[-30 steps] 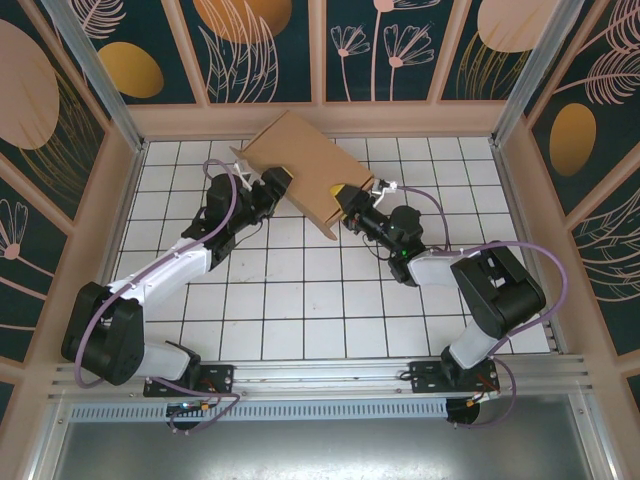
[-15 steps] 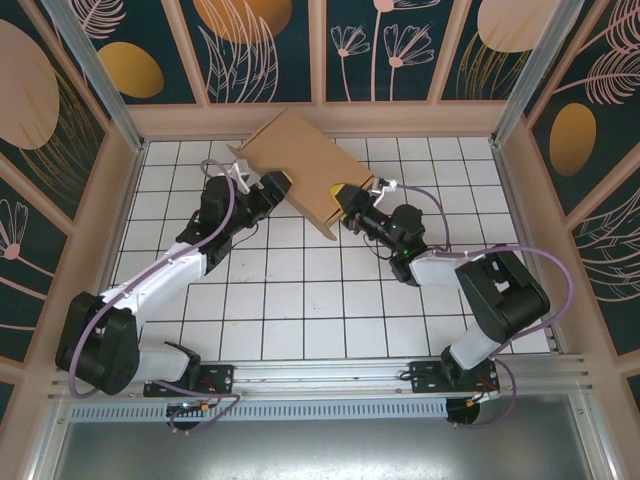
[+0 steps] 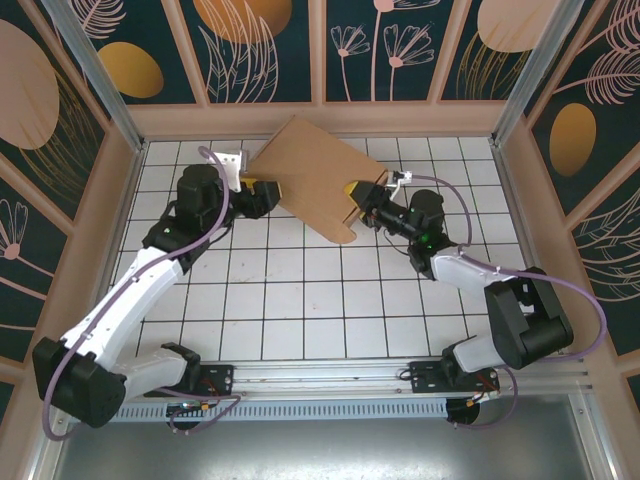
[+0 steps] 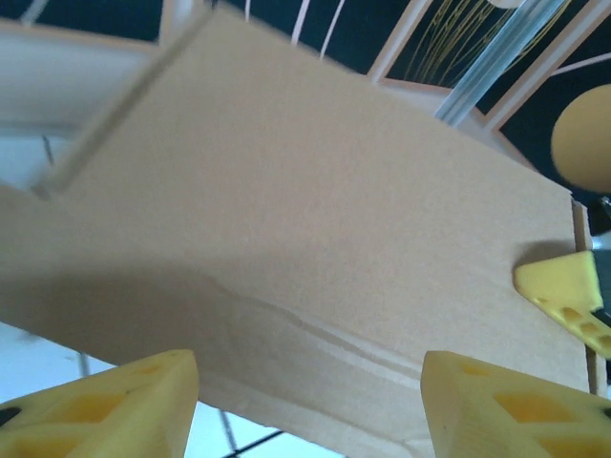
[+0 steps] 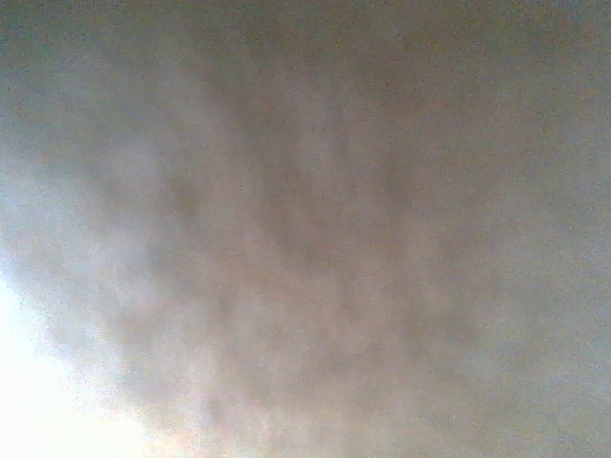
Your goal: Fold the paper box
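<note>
Currently, the paper box [image 3: 312, 178] is held up tilted over the far centre of the tabletop [image 3: 300, 300]. The left end effector [image 3: 266, 190] is hovering just beside its left edge, fingers [image 4: 115, 405] standing apart. The right end effector [image 3: 356, 193] is clamping its right edge, one yellow finger on top.

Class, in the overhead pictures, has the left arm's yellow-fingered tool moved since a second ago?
Yes. The left tool has retreated leftward from the brown cardboard paper box, toward the wooden left wall.
</note>
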`<state>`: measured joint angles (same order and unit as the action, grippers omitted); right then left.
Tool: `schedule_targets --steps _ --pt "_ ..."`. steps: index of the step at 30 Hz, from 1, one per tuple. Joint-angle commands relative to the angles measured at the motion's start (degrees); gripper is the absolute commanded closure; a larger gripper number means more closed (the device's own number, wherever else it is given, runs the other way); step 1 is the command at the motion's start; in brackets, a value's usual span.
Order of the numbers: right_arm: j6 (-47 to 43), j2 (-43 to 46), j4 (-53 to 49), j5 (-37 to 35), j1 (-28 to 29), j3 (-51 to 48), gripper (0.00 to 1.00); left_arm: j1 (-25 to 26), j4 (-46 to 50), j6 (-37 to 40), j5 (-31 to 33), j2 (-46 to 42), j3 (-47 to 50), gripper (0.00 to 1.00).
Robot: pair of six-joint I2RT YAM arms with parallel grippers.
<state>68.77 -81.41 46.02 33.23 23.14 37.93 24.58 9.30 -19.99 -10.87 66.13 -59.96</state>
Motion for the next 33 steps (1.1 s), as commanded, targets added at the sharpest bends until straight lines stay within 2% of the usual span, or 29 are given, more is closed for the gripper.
schedule_targets --steps 1,4,6,9,14,18,24,30,33 --pt "-4.2 1.4 -7.1 4.4 -0.9 3.1 0.54 2.0 6.5 13.1 9.8 -1.6 -2.9 0.38" --pt "-4.8 1.0 -8.9 6.2 -1.5 3.0 0.53 7.1 2.8 18.9 15.5 -3.0 -0.4 0.39" --pt "-4.1 0.4 -8.5 8.0 -2.2 2.5 0.52 12.5 -0.3 27.2 21.0 -3.8 2.9 0.37" --pt "-2.2 -0.9 -5.9 11.0 -2.8 1.8 0.52 17.3 -6.5 41.7 22.7 -5.4 10.3 0.35" --pt "-1.4 -1.7 -4.6 14.6 -3.0 2.0 0.52 18.6 -11.8 55.3 23.1 -5.0 17.1 0.31" --pt "-0.7 -2.5 -2.4 18.1 -3.0 2.0 0.51 20.1 -17.1 64.0 27.2 -3.6 20.0 0.30" --pt "5.8 -4.5 8.0 22.6 -3.1 0.0 0.51 23.6 -21.0 79.9 26.7 -2.3 22.7 0.29" --pt "8.1 -4.8 12.0 25.0 -2.9 -0.3 0.51 25.1 -37.2 94.1 34.1 0.7 27.1 0.31" --pt "9.7 -5.3 14.4 25.9 -2.6 -0.5 0.50 25.3 -44.9 98.6 36.7 2.2 28.1 0.34"
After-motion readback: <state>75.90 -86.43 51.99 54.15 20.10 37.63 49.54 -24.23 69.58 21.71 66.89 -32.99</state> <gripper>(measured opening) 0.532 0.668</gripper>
